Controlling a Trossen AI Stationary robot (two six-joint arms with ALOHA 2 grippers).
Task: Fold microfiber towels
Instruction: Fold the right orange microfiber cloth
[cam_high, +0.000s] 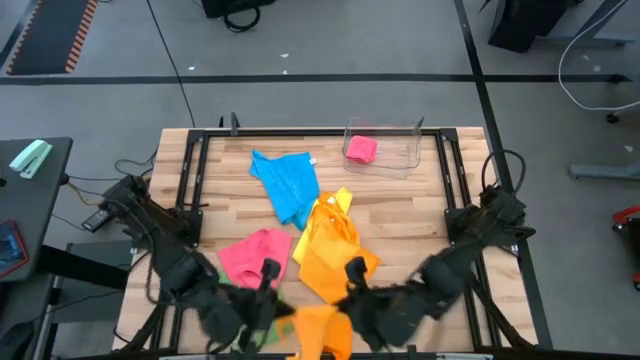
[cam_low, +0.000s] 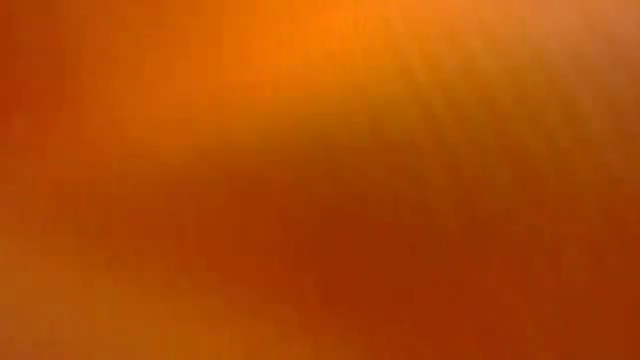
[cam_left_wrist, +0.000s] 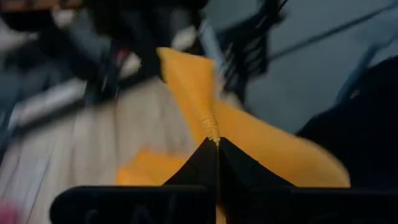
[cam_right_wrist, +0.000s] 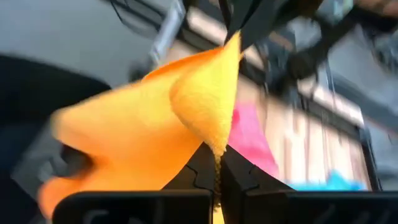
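Two dark jointed arms, black wedge-shaped fingers (cam_left_wrist: 205, 165).

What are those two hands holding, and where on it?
Both hold one orange towel by its edge: the left hand and the right hand each pinch a bit of hem, at the table's near edge.

Grey floor (cam_high: 330, 40), dark side table (cam_high: 30, 190) at left

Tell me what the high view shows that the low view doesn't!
Only the high view shows the table, blue towel, pink towel, the clear bin, and both pincers, left pincer and right pincer, gripping the orange towel. The low view alone adds nothing: orange fills it. Both share that orange cloth.
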